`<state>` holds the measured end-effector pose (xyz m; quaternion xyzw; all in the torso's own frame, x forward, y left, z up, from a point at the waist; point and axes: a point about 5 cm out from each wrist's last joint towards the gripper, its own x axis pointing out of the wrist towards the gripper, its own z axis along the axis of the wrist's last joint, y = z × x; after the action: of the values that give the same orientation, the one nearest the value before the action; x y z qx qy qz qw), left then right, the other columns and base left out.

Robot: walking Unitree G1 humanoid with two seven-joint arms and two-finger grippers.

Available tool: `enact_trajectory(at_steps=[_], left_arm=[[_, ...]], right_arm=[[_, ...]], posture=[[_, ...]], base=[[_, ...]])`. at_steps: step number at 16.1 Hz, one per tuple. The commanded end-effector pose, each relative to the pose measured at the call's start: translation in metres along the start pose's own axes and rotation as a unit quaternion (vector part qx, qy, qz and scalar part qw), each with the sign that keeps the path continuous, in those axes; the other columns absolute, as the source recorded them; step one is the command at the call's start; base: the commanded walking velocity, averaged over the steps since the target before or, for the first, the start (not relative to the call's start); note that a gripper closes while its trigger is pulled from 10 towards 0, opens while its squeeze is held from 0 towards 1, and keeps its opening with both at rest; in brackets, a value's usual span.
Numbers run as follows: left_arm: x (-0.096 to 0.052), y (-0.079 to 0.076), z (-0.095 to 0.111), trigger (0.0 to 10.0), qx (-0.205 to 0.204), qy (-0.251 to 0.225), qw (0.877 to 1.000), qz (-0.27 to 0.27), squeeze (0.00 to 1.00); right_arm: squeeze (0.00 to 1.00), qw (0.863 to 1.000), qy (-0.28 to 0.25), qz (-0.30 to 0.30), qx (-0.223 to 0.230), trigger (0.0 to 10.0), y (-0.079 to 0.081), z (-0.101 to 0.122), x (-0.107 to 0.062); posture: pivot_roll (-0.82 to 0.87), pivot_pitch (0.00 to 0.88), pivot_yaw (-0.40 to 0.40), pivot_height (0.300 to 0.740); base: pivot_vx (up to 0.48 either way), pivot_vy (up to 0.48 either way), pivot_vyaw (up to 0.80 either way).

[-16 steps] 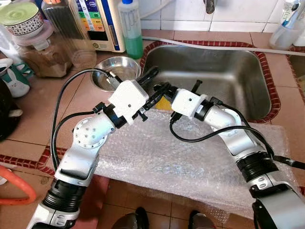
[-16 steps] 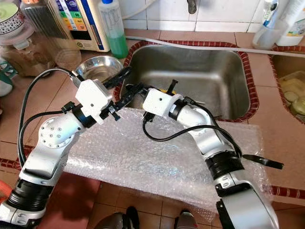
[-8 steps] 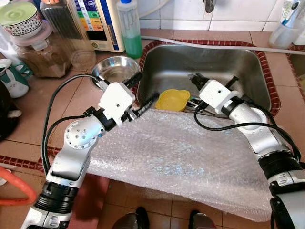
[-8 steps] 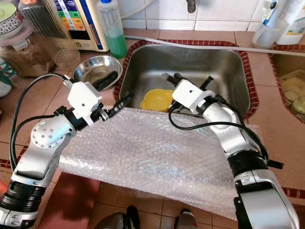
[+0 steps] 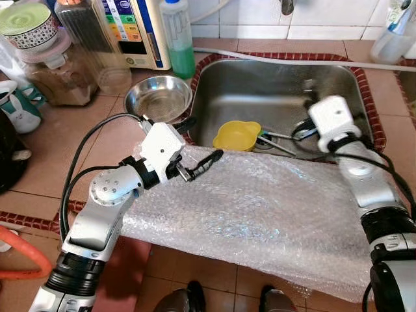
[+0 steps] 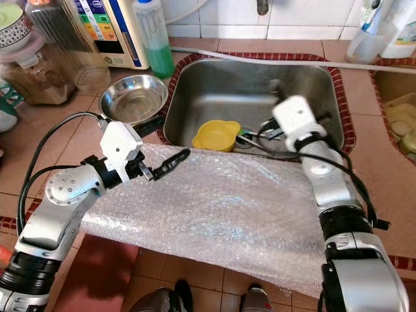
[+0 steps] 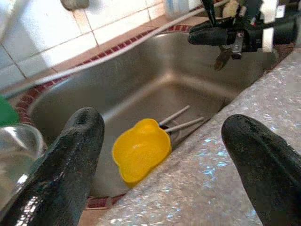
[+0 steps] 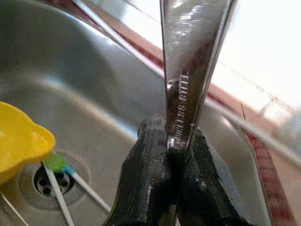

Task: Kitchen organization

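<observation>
Right gripper (image 8: 174,155) clenched on steel utensil (image 8: 193,61) over sink (image 5: 273,84), left gripper (image 5: 198,146) released: lift it clear w/o tilting, set on bubble wrap (image 5: 260,214).

One stainless sink (image 5: 286,88), one yellow cup (image 5: 237,136), one steel bowl (image 5: 158,98), one sheet of bubble wrap (image 5: 260,211) and one green soap bottle (image 5: 178,36) are counted. Two grippers are shown: left gripper (image 5: 198,144), right gripper (image 8: 181,183). Two thin sticks (image 7: 181,120) are seen beside the cup.

Left hand (image 5: 195,146) fingers spread; right hand (image 8: 175,186) fingers clamped
</observation>
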<state>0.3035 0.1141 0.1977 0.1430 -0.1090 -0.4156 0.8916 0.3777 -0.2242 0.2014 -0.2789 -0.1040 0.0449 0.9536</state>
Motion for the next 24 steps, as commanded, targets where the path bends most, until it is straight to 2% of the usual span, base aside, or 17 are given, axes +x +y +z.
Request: enact_trajectory(at_steps=[1,2,3,4,5,17,18,20,22,24], left_arm=[[-0.002,0.000,-0.002,10.0,-0.019,0.004,1.000,0.001,1.00],[-0.002,0.001,-0.003,10.0,-0.035,0.005,0.999,0.007,1.00],[-0.002,0.003,-0.004,10.0,-0.042,0.006,0.999,0.013,1.00],[-0.003,0.004,-0.005,10.0,-0.045,0.008,0.999,0.017,1.00],[-0.002,0.002,-0.005,10.0,-0.045,0.008,0.999,0.016,1.00],[-0.002,0.005,-0.001,10.0,-0.040,0.007,0.999,0.028,1.00],[-0.003,0.008,-0.001,10.0,-0.043,0.003,0.998,0.039,1.00],[-0.003,0.021,0.000,10.0,-0.048,-0.007,0.994,0.094,1.00],[-0.003,0.032,0.001,10.0,-0.060,-0.019,0.989,0.137,1.00],[-0.002,0.045,0.002,10.0,-0.085,-0.032,0.978,0.190,1.00]], right_arm=[[0.00,1.000,0.008,-0.013,0.027,2.4,-0.003,0.001,0.003],[0.00,0.999,0.010,-0.014,0.032,2.5,-0.003,0.001,0.003],[0.00,0.999,0.011,-0.010,0.036,7.1,-0.002,0.002,0.003],[0.00,0.999,0.013,0.002,0.041,10.0,0.002,0.002,0.004],[1.00,0.998,0.016,0.016,0.058,10.0,0.008,0.002,0.004],[1.00,0.997,0.027,0.035,0.058,10.0,0.013,0.004,0.007],[1.00,0.997,0.018,0.031,0.062,10.0,0.012,0.007,0.008],[1.00,0.997,-0.027,0.035,0.070,10.0,0.015,0.024,0.010],[1.00,0.994,-0.063,0.051,0.070,10.0,0.025,0.039,0.010],[1.00,0.990,-0.093,0.078,0.070,10.0,0.039,0.053,0.007]], posture=[[-0.17,0.247,0.145,0.740],[-0.17,0.246,0.144,0.740],[-0.17,0.246,0.144,0.740],[-0.17,0.244,0.144,0.740],[-0.17,0.241,0.139,0.740],[-0.16,0.243,0.141,0.740],[-0.16,0.243,0.141,0.740],[-0.17,0.244,0.142,0.740],[-0.17,0.245,0.143,0.740],[-0.18,0.245,0.144,0.740]], base=[[0.000,0.000,0.00],[0.000,0.000,0.00],[0.000,0.000,0.00],[0.000,0.000,0.00],[0.000,0.000,0.00],[0.000,0.000,0.00],[0.000,0.000,0.00],[0.000,0.000,0.00],[0.000,0.000,0.00],[0.000,0.000,0.00]])
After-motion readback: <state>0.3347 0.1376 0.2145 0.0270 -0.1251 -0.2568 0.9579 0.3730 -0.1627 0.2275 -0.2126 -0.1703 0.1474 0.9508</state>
